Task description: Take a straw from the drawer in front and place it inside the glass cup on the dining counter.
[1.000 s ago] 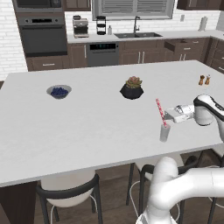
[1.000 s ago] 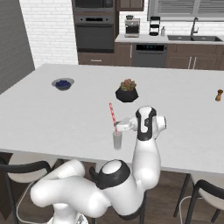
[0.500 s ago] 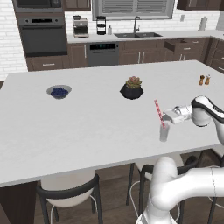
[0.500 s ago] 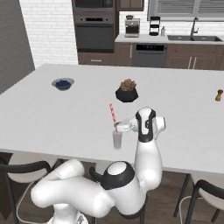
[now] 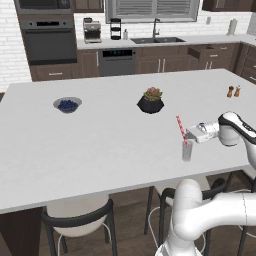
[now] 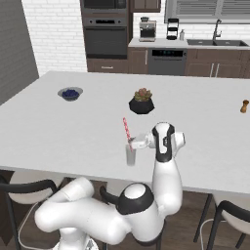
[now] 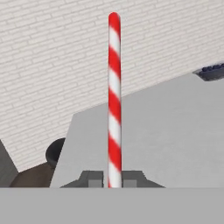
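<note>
Straw (image 5: 181, 128) stood tilted in the glass cup (image 5: 187, 150) near the front edge of the white table (image 5: 100, 145), its upper end leaning away from the arm. The tool (image 5: 192, 134) was clenched on the straw just above the cup's rim. A plant pot (image 5: 150, 101) sat farther back.

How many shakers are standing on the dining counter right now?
2. Both shakers stand side by side near the far right corner of the dining counter, seen from the left base view. The right base view shows one there, so the other may be hidden.
</note>
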Robot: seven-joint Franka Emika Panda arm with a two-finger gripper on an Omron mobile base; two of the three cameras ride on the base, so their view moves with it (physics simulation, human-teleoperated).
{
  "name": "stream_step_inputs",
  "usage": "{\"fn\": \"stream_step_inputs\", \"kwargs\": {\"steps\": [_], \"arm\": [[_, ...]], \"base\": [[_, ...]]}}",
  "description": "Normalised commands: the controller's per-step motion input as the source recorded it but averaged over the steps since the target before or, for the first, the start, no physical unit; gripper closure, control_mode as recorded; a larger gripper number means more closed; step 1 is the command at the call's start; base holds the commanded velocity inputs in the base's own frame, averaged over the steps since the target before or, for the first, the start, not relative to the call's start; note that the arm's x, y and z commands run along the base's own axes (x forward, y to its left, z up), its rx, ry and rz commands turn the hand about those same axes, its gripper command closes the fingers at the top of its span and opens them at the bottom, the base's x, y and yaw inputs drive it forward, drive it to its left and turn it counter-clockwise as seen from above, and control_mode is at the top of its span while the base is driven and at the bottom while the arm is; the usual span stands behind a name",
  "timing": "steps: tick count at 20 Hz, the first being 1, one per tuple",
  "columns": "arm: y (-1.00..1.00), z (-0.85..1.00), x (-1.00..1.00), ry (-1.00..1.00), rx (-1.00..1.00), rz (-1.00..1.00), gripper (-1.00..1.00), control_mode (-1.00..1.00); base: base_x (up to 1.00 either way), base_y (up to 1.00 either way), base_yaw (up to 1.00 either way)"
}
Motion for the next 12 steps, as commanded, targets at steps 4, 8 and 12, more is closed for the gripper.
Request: {"fn": "stream_step_inputs", "kwargs": {"steps": [4, 8, 12], "arm": [[0.0, -0.05, -0.14, -0.04, 0.0, 0.0, 1.0, -1.0], [0.0, -0.06, -0.03, -0.02, 0.0, 0.0, 1.0, -1.0], [0.0, -0.1, 0.0, -0.01, 0.0, 0.0, -1.0, -1.0]], "base": [[0.0, 0.0, 0.0], [0.0, 0.0, 0.0], [0.0, 0.0, 0.0]]}}
